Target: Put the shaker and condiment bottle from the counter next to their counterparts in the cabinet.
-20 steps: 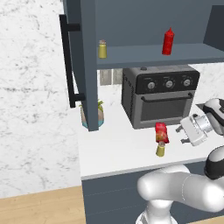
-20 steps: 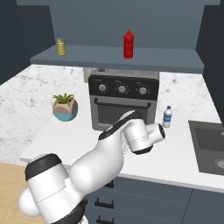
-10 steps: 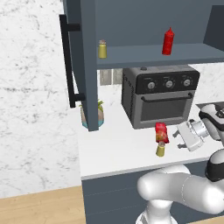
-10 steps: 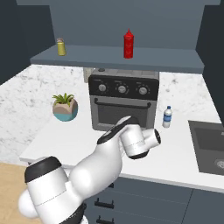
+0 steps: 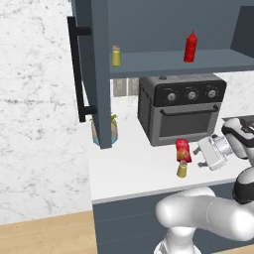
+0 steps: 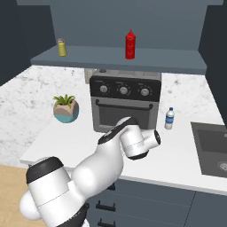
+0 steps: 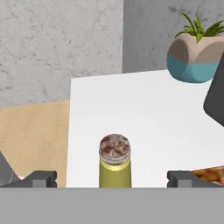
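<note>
The yellow-green shaker [image 5: 182, 170] stands upright near the counter's [image 5: 131, 168] front edge. Just behind it is the red condiment bottle [image 5: 182, 149] with the patterned label. My gripper [image 5: 200, 156] is open, just right of the shaker and level with it. In the hand view the shaker [image 7: 114, 161] stands centred between the fingertips [image 7: 42, 178], apart from both, and the bottle's label [image 7: 212, 173] shows at the right edge. On the cabinet shelf [image 5: 168, 62] stand the matching shaker [image 5: 116, 55] and the plain red bottle [image 5: 190, 46].
A black toaster oven [image 5: 181, 109] sits behind the bottle. The open cabinet door with its black bar handle [image 5: 77, 74] hangs at left, half hiding a potted plant [image 5: 105, 131]. A small water bottle [image 6: 169, 119] and a sink [image 6: 213, 148] lie to the right.
The hand has dropped and moved left, closer to the shaker. The shaker and both bottles have not moved.
</note>
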